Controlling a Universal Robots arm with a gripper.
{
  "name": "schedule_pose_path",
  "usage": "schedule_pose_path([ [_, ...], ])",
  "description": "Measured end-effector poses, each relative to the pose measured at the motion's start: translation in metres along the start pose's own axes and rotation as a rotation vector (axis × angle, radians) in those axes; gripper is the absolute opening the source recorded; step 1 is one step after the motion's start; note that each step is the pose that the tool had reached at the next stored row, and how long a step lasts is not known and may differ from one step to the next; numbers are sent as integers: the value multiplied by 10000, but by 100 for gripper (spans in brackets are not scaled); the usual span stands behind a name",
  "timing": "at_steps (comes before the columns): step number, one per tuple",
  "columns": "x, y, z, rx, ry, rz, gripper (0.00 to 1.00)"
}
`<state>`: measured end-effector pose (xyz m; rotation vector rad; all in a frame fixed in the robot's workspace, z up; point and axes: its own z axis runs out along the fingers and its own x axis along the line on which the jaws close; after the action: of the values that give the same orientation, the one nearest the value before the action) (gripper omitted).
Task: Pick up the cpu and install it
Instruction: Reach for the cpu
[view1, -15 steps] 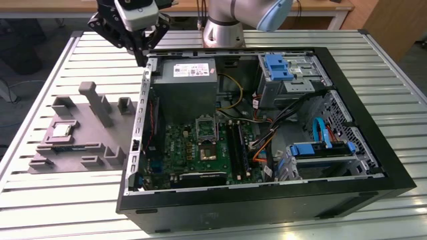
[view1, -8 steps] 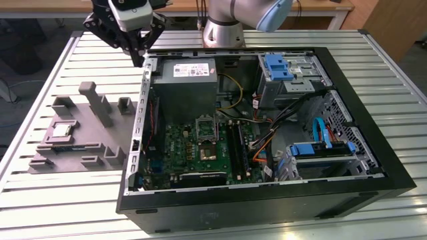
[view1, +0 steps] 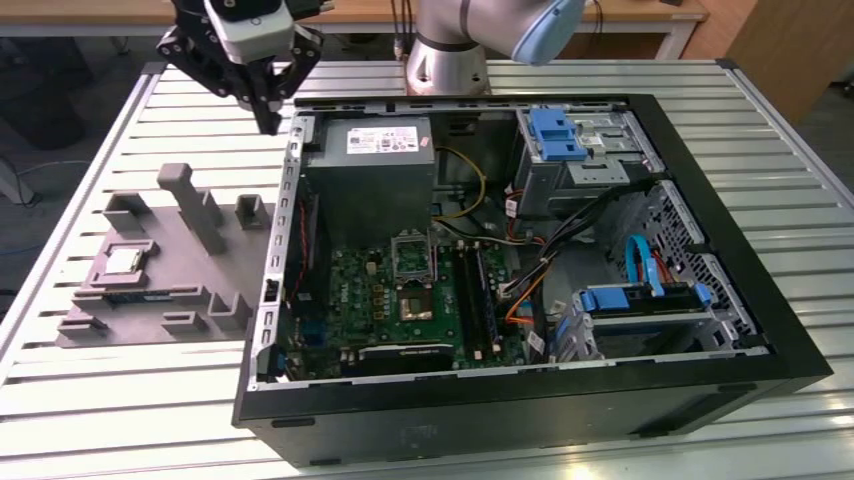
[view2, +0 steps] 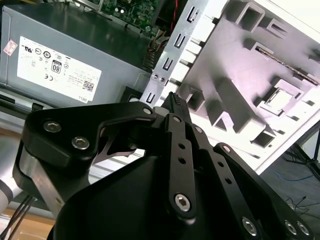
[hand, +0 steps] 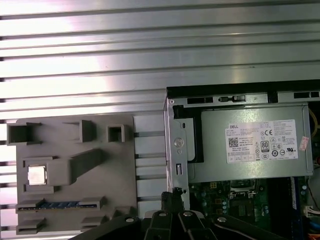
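Exterior view: hand downward, beside case

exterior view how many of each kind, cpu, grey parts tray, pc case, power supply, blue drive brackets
cpu: 1
grey parts tray: 1
pc case: 1
power supply: 1
blue drive brackets: 2
total: 6

open PC case, grey tray, slatted table
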<state>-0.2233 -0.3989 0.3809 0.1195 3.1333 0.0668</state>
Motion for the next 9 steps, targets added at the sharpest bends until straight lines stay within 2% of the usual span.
schedule_pose_path([
  [9,29,-2,1,0,0,0,11],
])
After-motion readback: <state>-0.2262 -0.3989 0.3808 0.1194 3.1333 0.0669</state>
